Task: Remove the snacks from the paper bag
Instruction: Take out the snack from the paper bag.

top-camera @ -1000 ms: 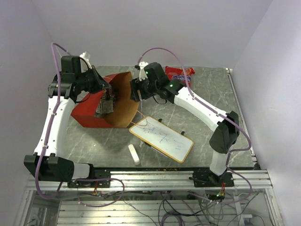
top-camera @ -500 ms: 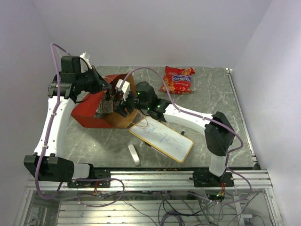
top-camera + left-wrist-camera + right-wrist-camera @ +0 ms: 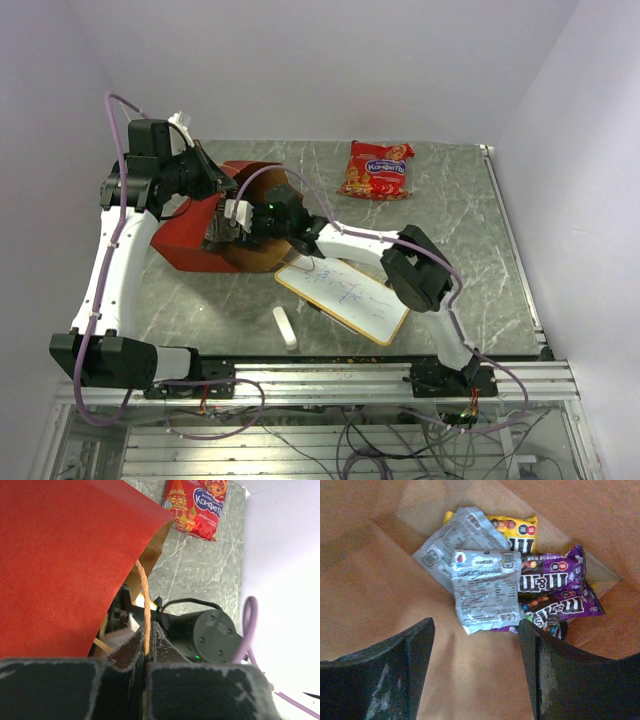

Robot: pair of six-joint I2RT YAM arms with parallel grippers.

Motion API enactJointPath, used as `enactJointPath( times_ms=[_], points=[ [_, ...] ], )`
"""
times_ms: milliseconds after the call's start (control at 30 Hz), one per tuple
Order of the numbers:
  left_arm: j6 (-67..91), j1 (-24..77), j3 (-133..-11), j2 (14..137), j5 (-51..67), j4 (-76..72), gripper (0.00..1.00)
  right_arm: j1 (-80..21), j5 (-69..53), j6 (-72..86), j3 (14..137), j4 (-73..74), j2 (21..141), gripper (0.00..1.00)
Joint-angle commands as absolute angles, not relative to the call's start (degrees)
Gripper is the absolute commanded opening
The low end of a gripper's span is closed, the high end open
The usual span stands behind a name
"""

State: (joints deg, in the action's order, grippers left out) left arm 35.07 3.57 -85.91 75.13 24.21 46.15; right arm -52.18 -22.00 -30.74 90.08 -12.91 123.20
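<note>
The paper bag (image 3: 182,245) lies on its side. From above, the right arm blocks its mouth, so that view hides the contents. The right gripper (image 3: 476,635) is inside the bag, fingers spread and holding nothing. Beyond it, at the bag's closed end, two silver wrappers (image 3: 485,587) partly cover a yellow pack (image 3: 517,530) and purple packs (image 3: 552,577) (their number is unclear). The left gripper (image 3: 145,647) is pressed together on the bag's twine handle (image 3: 145,600). A red-orange packet (image 3: 377,168) lies outside, well apart from the bag.

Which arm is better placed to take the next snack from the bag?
Right. The right pincer, open, is inside the paper bag, facing the silvery packets; the left pincer holds the twine handle.
</note>
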Motion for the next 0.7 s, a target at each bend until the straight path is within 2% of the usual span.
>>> enactJointPath(
  times_ms=[0,267,667],
  points=[
    [36.0,3.3,-87.2,74.2,26.3,45.9,0.07,-52.1,-17.5,-32.7,95.8,-16.9,128.6,0.7],
    [33.6,3.3,-89.9,75.2,26.8,46.5,0.07,-50.4,-19.9,-34.1,98.9,-17.5,133.2,0.74],
    [32.1,4.0,-88.9,74.4,35.3,40.1,0.07,-50.4,-25.8,-37.3,103.7,-16.4,139.2,0.77]
  ],
)
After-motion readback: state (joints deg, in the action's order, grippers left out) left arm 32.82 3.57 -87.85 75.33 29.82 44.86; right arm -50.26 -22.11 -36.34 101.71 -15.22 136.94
